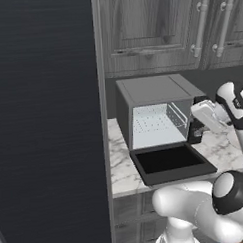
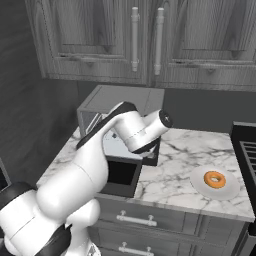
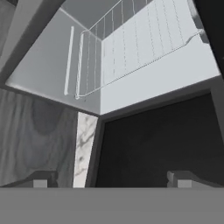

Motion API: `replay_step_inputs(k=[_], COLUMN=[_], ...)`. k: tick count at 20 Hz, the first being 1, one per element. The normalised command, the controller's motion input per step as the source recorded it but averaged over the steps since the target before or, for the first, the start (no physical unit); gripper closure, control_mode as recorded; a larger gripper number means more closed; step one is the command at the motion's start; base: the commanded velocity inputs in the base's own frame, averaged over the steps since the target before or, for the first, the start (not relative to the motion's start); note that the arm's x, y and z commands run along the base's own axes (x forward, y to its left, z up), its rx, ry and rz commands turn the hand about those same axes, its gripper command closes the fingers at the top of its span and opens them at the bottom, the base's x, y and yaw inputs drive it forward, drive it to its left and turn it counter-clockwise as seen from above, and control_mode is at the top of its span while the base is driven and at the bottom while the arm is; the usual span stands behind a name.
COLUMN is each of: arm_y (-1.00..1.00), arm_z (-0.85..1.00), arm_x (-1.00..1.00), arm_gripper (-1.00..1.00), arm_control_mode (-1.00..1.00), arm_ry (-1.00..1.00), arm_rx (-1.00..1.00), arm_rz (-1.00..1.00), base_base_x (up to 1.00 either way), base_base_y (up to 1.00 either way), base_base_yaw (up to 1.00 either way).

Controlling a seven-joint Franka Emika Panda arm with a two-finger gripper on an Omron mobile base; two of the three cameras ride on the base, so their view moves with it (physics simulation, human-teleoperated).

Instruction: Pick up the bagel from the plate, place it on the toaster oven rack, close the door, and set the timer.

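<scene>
1. Tool [image 3: 111, 178]: jaws spread wide and holding nothing. Its two dark tips rise at the bottom of the hand view. It hangs just in front of the open oven [image 1: 155, 109], over the lowered door [image 1: 171, 163].
2. Door: dropped flat toward the robot, dark glass facing up. It lies along the front edge of the desk [image 2: 185, 150].
3. Rack [image 1: 156, 123]: a pale dotted grid across the oven's interior. Nothing lies on it. A thin wire frame stands at its right side in the left base view.
4. Oven: a grey box with a flat top. It sits at the left end of the desk, below the wall cabinets [image 2: 135, 40].
5. Bagel [image 2: 215, 179]: a small orange-brown ring with a clear centre hole. It lies flat and looks whole. It rests in the middle of a pale round plate [image 2: 200, 186], well apart from the tool and toward the right end of the desk.
6. Progress: judged at the very start. The door is open and the rack is free. The bagel is not yet picked up. Lifting, placing, closing the door and setting the timer all remain.
</scene>
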Motion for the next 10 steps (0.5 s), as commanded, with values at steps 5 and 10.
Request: replay_step_inputs(k=[5, 10], arm_y=[0.21, 0.24], arm_z=[-0.24, -0.25], arm_x=[0.20, 0.07], arm_gripper=[-1.00, -1.00], arm_control_mode=[-1.00, -1.00], arm_ry=[-0.01, -0.03], arm_rx=[0.00, 0.00], arm_rz=[-0.02, -0.07], base_base_x=[0.00, 0.00], base_base_y=[0.00, 0.00], base_base_yaw=[0.00, 0.00])
